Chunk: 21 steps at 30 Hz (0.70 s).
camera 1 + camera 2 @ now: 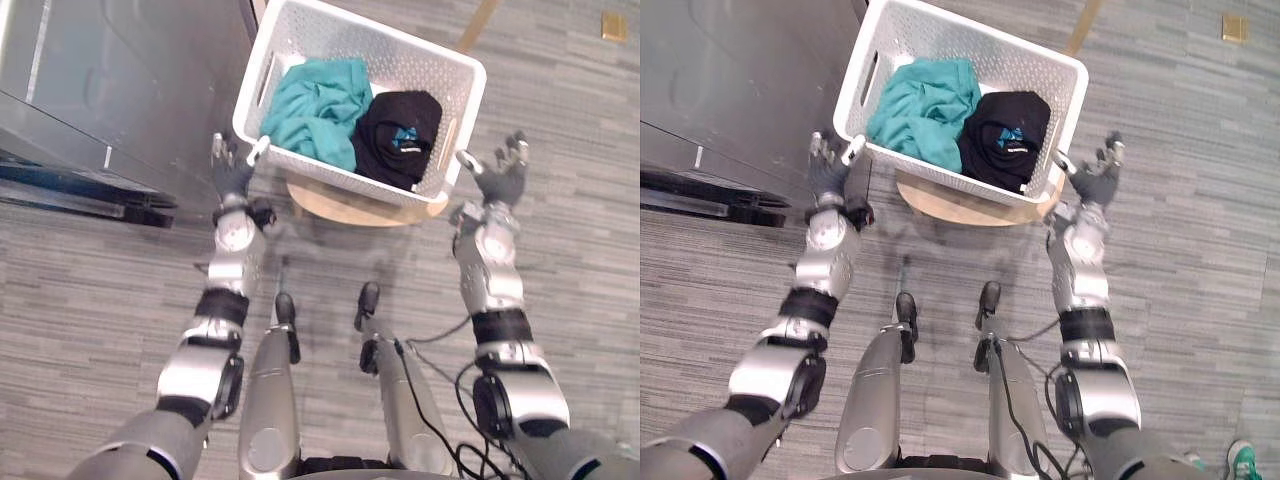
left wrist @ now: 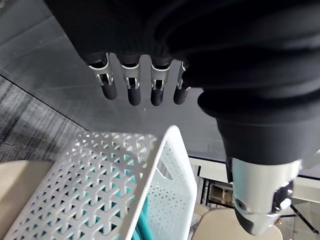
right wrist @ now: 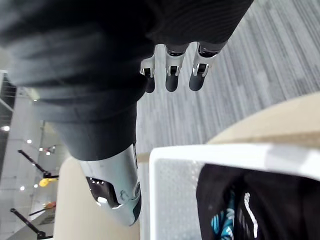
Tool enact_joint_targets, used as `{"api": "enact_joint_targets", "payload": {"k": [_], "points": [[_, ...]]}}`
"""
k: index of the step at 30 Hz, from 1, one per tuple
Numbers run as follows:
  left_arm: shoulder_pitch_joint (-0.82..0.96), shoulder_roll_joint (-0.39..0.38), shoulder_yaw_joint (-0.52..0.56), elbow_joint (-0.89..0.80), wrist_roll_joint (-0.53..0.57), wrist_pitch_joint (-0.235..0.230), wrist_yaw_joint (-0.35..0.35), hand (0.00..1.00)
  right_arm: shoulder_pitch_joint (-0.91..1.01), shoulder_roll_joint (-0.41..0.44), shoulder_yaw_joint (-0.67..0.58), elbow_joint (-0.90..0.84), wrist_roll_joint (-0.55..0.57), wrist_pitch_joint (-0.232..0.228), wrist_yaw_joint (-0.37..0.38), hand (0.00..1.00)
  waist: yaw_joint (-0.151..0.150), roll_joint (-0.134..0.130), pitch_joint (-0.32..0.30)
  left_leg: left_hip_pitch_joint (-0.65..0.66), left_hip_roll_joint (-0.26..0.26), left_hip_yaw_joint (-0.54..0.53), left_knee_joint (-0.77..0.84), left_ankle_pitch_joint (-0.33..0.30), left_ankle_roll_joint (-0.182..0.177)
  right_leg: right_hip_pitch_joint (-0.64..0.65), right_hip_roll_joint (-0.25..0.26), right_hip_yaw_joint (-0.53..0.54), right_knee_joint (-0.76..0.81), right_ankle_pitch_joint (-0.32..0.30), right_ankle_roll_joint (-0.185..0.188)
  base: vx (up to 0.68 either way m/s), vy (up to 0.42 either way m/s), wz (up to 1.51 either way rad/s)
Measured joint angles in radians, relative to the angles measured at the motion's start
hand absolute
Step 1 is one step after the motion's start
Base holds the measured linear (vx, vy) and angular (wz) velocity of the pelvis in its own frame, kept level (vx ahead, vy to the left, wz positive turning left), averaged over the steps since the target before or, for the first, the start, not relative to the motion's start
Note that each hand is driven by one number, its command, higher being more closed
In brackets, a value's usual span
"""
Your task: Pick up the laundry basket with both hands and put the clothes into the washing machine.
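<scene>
A white perforated laundry basket [image 1: 410, 60] stands on a wooden chair [image 1: 340, 205]. In it lie a teal cloth [image 1: 315, 105] on the left and a black garment [image 1: 400, 135] on the right. My left hand [image 1: 230, 172] is at the basket's near left corner, open, fingers [image 2: 134, 87] straight above the rim [image 2: 170, 145] and thumb [image 2: 257, 200] beside it. My right hand [image 1: 500, 175] is raised just off the near right corner, also open and apart from the wall. In the right wrist view its fingers [image 3: 171, 75] point past the basket rim [image 3: 225, 152] and the black garment [image 3: 260, 200].
A dark grey glossy appliance front [image 1: 120, 90] runs along the left, close to the basket's left side. Grey striped carpet [image 1: 580, 230] spreads to the right and in front. A wooden bar [image 1: 480, 25] of the chair shows just behind the basket, and a small yellow object [image 1: 613, 25] lies at the far right.
</scene>
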Motion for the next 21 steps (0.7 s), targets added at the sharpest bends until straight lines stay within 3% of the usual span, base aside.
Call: {"api": "enact_joint_targets", "payload": {"k": [2,7,10,15,18,21], "points": [[0.083,0.0,-0.003,-0.026,0.0,0.0,-0.03,0.0,0.114,0.0,-0.017,0.014,-0.027,0.0,0.009,0.0,0.015,0.0,-0.001,0.045,-0.012,0.001,-0.044,0.01,-0.011,0.022,-0.003,0.002,0.002,-0.012,0.0,0.08,-0.019,0.03],[0.278,0.001,-0.016,-0.074,0.0,0.002,-0.073,0.0,0.282,0.014,-0.019,0.042,-0.058,0.0,0.052,0.0,0.012,0.002,-0.011,0.142,-0.038,-0.016,-0.143,0.051,-0.027,0.082,-0.007,-0.003,-0.007,-0.033,0.006,0.11,-0.018,0.12],[0.426,0.003,-0.034,-0.07,0.005,0.002,-0.128,0.0,0.387,0.029,0.001,0.168,-0.078,0.0,0.109,0.0,0.012,0.004,-0.111,0.18,-0.045,-0.033,-0.196,0.066,-0.036,0.118,-0.008,-0.023,-0.032,-0.046,0.012,0.16,0.005,0.22],[0.572,0.003,-0.032,0.149,0.05,0.004,-0.232,0.0,0.492,0.058,0.098,0.396,-0.143,0.003,0.228,0.0,0.013,0.01,-0.225,0.283,-0.055,-0.054,-0.255,0.067,-0.034,0.238,-0.008,-0.051,-0.097,-0.052,0.02,0.1,0.028,0.15],[0.61,-0.003,0.008,0.342,0.104,0.025,-0.259,0.0,0.504,0.084,0.133,0.493,-0.194,0.017,0.273,0.0,0.012,0.012,-0.241,0.349,-0.065,-0.072,-0.273,0.069,-0.031,0.315,-0.015,-0.069,-0.118,-0.057,0.028,0.02,0.043,0.19],[0.647,0.0,0.032,0.418,0.136,0.033,-0.273,0.0,0.514,0.086,0.153,0.536,-0.219,0.018,0.29,0.0,0.012,0.015,-0.266,0.375,-0.076,-0.096,-0.287,0.072,-0.025,0.353,-0.026,-0.093,-0.123,-0.065,0.039,0.0,0.039,0.31]]}}
